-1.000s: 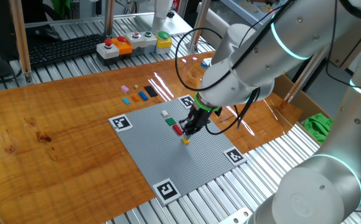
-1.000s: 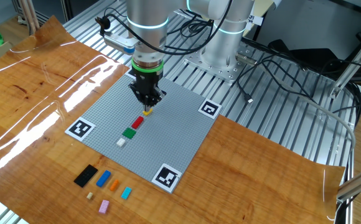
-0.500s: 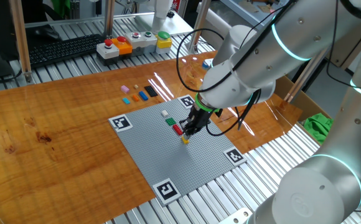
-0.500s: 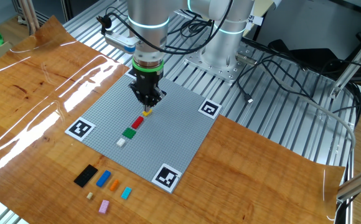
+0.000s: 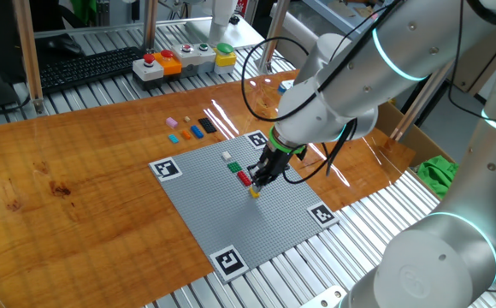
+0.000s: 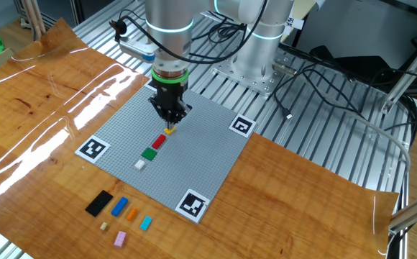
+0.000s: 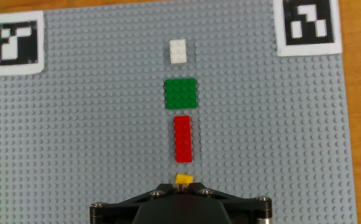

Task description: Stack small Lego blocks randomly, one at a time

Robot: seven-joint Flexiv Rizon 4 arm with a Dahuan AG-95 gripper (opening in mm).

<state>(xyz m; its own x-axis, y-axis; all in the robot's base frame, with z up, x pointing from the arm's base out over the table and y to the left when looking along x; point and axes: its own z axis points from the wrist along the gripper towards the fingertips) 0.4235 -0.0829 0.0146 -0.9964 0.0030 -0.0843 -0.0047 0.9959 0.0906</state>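
Note:
My gripper stands upright over the grey baseplate, shut, its fingertips on top of a small yellow block. In the hand view the yellow block sits under the closed fingertips, right at the plate, just below a red block. A green block and a white block continue the line. The other fixed view shows my gripper, the yellow block, red, green and white. Loose blocks lie on the wood: black, blue, orange, cyan, pink.
Black-and-white marker tags sit at the baseplate's corners. A box of push buttons and a keyboard stand at the table's far side. Cables lie behind the arm's base. A green cloth lies off the table.

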